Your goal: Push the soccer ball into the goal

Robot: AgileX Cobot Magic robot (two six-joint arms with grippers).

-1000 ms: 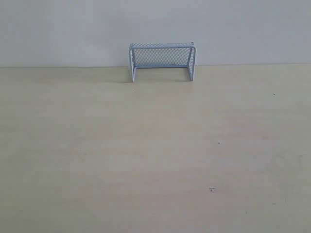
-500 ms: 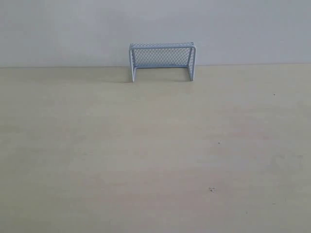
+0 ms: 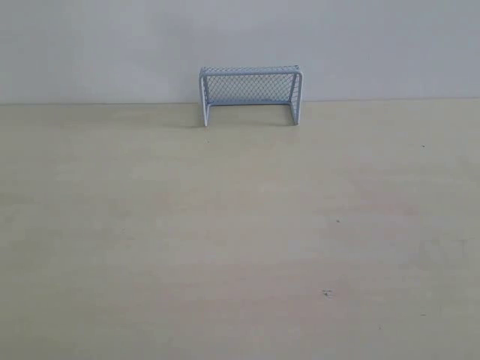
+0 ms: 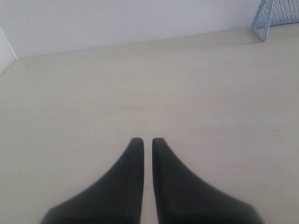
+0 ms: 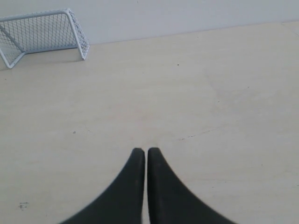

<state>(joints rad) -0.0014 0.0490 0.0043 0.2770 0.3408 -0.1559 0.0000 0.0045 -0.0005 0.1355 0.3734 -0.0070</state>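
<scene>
The goal point(image 3: 250, 95), pale grey-white with fine mesh, stands at the table's far edge against the wall, its mouth facing the near side. A corner of the goal point(image 4: 275, 16) shows in the left wrist view, and most of the goal point(image 5: 44, 35) in the right wrist view. The soccer ball is in none of the views. My left gripper point(image 4: 144, 140) is shut with nothing between its black fingers, well above bare table. My right gripper point(image 5: 143, 150) is shut too, empty, far from the goal. Neither gripper appears in the exterior view.
The pale wooden table point(image 3: 240, 240) carries small dark specks point(image 3: 326, 293). A white wall point(image 3: 375, 45) runs behind the goal along the table's far edge.
</scene>
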